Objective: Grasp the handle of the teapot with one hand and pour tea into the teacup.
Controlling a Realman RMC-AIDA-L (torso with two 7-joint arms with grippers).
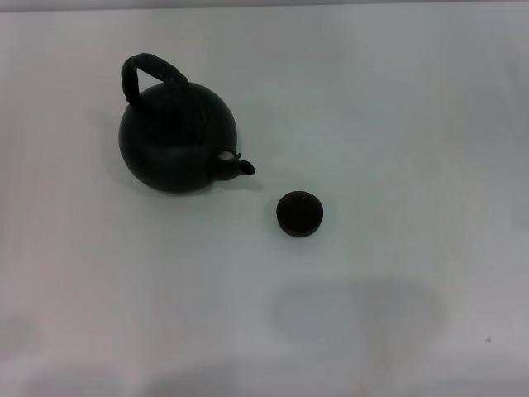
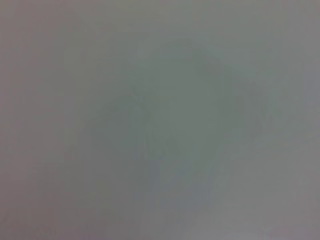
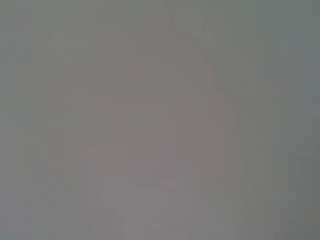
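teapot (image 1: 175,141): matt black, smooth body
handle (image 1: 155,68): black, rough on top
teacup (image 1: 299,212): dark, matt
table (image 1: 397,124): white, smooth, matt

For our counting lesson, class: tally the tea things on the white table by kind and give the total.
Teapot, black, with an arched handle: 1
Teacup, small and dark: 1
Total: 2
Neither robot hand shows in any view.
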